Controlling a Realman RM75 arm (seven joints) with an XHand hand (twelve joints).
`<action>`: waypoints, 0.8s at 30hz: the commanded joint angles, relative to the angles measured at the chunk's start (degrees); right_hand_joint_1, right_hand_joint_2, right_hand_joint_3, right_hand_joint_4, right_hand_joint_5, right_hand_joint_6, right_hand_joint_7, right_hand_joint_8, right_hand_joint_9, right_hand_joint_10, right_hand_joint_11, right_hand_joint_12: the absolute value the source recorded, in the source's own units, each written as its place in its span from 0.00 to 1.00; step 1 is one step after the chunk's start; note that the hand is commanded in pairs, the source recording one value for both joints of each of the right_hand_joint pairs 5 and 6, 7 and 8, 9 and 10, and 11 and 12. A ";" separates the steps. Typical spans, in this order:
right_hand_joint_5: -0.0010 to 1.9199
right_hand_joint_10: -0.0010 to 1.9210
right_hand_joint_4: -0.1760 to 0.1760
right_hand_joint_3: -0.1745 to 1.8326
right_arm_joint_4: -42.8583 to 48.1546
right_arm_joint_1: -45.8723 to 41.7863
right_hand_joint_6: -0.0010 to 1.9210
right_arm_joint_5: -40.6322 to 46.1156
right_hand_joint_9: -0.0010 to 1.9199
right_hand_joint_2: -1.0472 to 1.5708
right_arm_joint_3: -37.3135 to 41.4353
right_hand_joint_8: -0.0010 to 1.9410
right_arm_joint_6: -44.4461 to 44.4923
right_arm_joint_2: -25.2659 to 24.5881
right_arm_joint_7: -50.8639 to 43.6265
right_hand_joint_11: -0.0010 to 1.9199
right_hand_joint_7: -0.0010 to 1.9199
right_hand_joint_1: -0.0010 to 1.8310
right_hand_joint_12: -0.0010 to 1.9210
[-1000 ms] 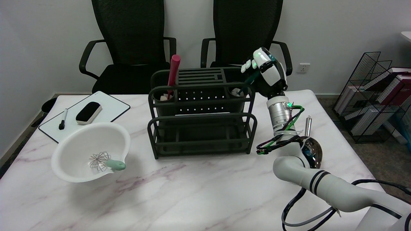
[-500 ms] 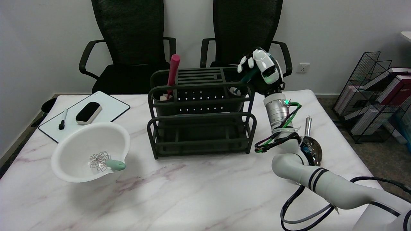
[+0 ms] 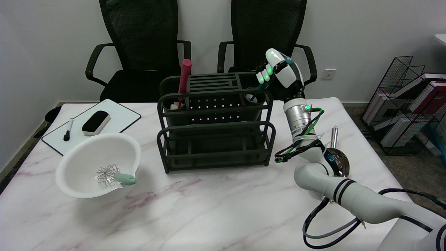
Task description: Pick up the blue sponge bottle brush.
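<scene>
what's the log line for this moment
right hand: grips bottle brush handle | brush end: in rack cup | phase: lifting

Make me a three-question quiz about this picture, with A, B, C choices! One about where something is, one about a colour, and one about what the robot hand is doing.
1. Where is the whisk?
A. in the white bowl
B. on the chair
C. in the rack

2. What colour is the tall handle standing in the rack's left cup?
A. yellow
B. red
C. white

3. What is the robot hand doing?
A. lying flat on the table
B. holding the bowl
C. closed around a thin teal handle at the rack's right cup

Answers:
1. A, the whisk's wires lie inside the bowl.
2. B, the handle is plainly red.
3. C, the fingers wrap the handle above the right cup.
</scene>
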 commanded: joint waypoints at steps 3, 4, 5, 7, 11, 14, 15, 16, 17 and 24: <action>1.00 0.93 0.50 0.51 2.41 1.66 1.00 -0.39 0.93 0.82 0.52 0.99 -4.27 0.22 -5.47 0.96 1.00 0.58 0.96; 1.00 0.93 0.50 0.51 2.81 1.74 1.00 -0.39 0.93 0.83 0.52 0.99 -4.82 0.38 -5.47 0.96 1.00 0.58 0.96; 1.00 0.94 0.50 0.51 2.84 1.75 1.00 -0.39 0.94 0.83 0.52 0.99 -5.16 0.47 -5.47 0.97 1.00 0.57 0.97; 1.00 0.95 0.50 0.51 3.30 1.83 1.00 -0.39 0.95 0.84 0.68 0.99 -6.57 0.86 -5.47 0.98 1.00 0.57 0.98; 1.00 0.98 0.50 0.51 4.11 1.83 1.00 -0.39 0.98 0.87 1.39 0.99 -9.45 1.98 -7.96 1.00 1.00 0.55 1.00; 1.00 0.99 0.50 0.51 5.85 1.67 1.00 -0.39 0.99 0.90 3.29 0.99 -12.39 3.09 -12.26 1.00 1.00 0.54 1.00; 1.00 1.00 0.50 0.50 6.77 1.52 1.00 -0.39 1.00 0.92 4.22 0.99 -14.25 3.48 -13.98 1.00 1.00 0.53 1.00; 1.00 1.00 0.50 0.49 7.98 1.43 1.00 -0.39 1.00 0.93 4.97 0.99 -16.29 3.97 -15.71 1.00 1.00 0.54 1.00; 1.00 1.00 0.50 0.48 8.48 1.43 1.00 -0.39 1.00 0.94 5.37 0.99 -17.34 4.14 -16.45 1.00 1.00 0.55 1.00; 1.00 1.00 0.50 0.43 12.01 2.92 1.00 -0.39 1.00 0.99 6.76 0.99 -24.39 5.35 -19.69 1.00 1.00 0.55 1.00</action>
